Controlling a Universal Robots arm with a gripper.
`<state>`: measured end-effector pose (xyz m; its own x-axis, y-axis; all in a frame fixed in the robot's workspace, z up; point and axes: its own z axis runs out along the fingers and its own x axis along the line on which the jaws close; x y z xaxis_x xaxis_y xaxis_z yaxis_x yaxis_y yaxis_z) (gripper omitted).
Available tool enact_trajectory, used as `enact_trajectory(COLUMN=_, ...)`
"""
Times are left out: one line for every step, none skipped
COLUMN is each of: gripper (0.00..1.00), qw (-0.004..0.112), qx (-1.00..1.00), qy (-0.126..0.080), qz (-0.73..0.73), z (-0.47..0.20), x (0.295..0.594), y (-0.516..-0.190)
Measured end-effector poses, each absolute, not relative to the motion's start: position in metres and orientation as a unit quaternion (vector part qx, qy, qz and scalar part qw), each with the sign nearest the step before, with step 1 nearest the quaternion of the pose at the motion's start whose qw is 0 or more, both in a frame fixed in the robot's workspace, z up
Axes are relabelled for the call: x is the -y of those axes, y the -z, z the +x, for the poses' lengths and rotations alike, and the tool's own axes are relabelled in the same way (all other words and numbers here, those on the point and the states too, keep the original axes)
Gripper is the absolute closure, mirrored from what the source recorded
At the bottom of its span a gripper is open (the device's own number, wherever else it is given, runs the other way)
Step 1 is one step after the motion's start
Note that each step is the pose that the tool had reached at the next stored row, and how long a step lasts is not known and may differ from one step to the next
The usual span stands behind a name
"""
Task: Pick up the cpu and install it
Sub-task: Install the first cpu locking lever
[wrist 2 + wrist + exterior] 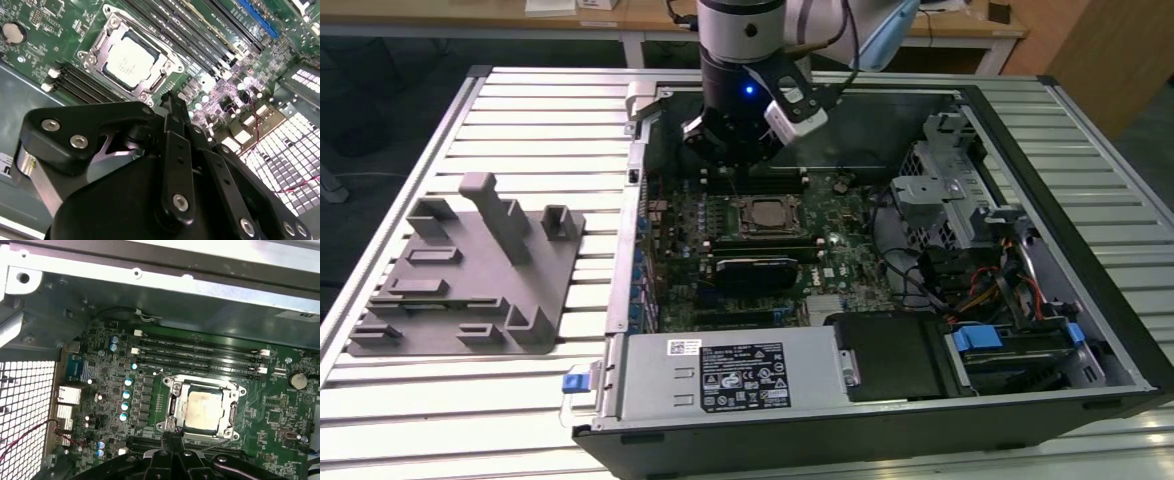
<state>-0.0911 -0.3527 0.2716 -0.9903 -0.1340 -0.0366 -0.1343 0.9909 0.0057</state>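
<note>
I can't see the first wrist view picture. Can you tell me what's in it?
A silvery square cpu sits in its metal-framed socket on a green motherboard inside a computer case. The black gripper is close by the socket's edge, jaws shut and holding nothing. Black memory slots run along the socket's opposite side.

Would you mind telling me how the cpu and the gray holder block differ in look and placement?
The cpu is a flat, silvery square; the gray holder block is larger, with upright posts. The cpu lies in the motherboard socket inside the computer case; the holder block sits outside it on the slatted table, at the exterior view's left. Both rest flat.
</note>
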Motion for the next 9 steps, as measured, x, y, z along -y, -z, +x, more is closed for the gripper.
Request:
enact_trajectory(gripper=0.89, qw=0.018, qx=-0.998, qy=-0.004, qz=-0.067, z=-0.091, x=0.353, y=-0.272)
enact_trajectory(gripper=0.89, qw=0.018, qx=-0.998, qy=-0.004, qz=-0.067, z=-0.091, x=0.353, y=-0.272)
enact_trajectory(gripper=0.89, qw=0.018, qx=-0.998, qy=-0.004, qz=-0.067, z=-0.092, x=0.353, y=-0.272)
enact_trajectory(gripper=0.89, qw=0.018, qx=-0.998, qy=-0.004, qz=-0.067, z=-0.095, x=0.353, y=-0.271)
enact_trajectory(gripper=0.89, qw=0.018, qx=-0.998, qy=-0.004, qz=-0.067, z=-0.099, x=0.353, y=-0.271)
enact_trajectory(gripper=0.89, qw=0.018, qx=-0.998, qy=-0.004, qz=-0.067, z=-0.102, x=0.353, y=-0.270)
enact_trajectory(gripper=0.89, qw=0.018, qx=-0.998, qy=-0.004, qz=-0.067, z=-0.104, x=0.353, y=-0.270)
enact_trajectory(gripper=0.89, qw=0.018, qx=-0.998, qy=-0.005, qz=-0.067, z=-0.105, x=0.353, y=-0.269)
enact_trajectory(gripper=0.89, qw=0.018, qx=-0.998, qy=-0.007, qz=-0.067, z=-0.105, x=0.353, y=-0.269)
